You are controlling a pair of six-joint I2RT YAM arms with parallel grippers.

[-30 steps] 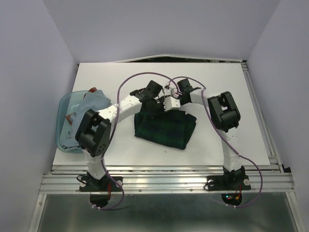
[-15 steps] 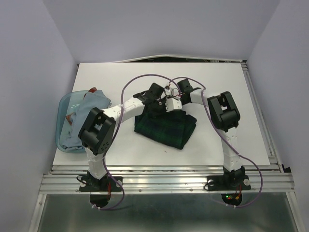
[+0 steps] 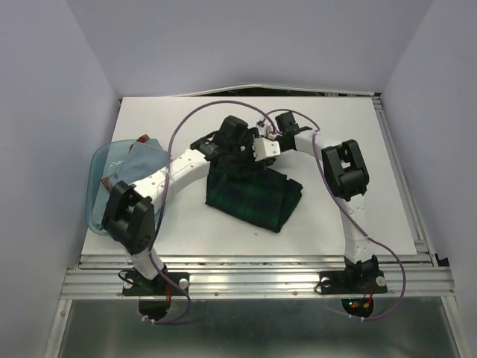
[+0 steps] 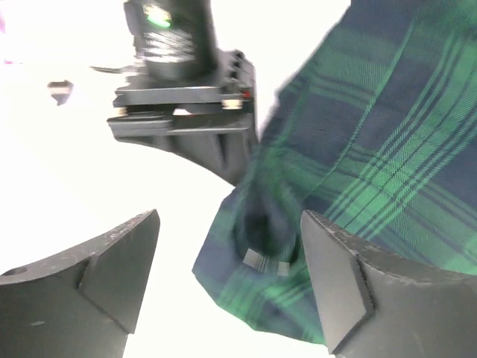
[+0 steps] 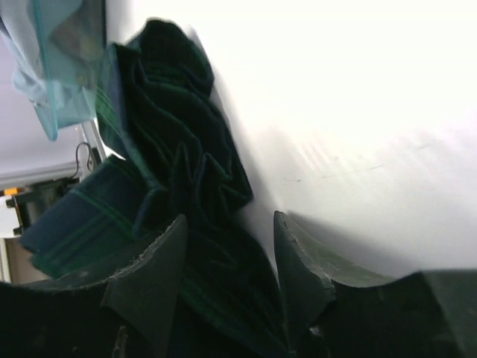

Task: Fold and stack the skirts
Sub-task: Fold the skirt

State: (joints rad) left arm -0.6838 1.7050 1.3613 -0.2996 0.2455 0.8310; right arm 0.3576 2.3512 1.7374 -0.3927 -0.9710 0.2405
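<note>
Two grippers: both at far edge of tartan skirt (image 3: 253, 198), close together, mid-table.
L gripper (image 4: 229, 280): wide open, holding nothing; its fingers stand either side of a raised skirt corner w/ a small white label.
R gripper (image 5: 227, 272): half open, around a bunched fold of the tartan; fingertips down at the table (image 3: 335, 127).
Gripper to gripper: R sits just ahead of L's fingers in left wrist view, at the same cloth edge.
Tartan skirt: folded, lying on table, spreading from both grippers back toward the arm bases; green-navy plaid fills the space beyond L's right finger.
Pale skirt (image 3: 145, 158): grey-blue, heaped in blue tub (image 3: 97, 179); well apart from L gripper, off to its left; not touching the tartan.
Tub: at table's left edge; in right wrist view it shows past the tartan fold, far from R's fingers.
</note>
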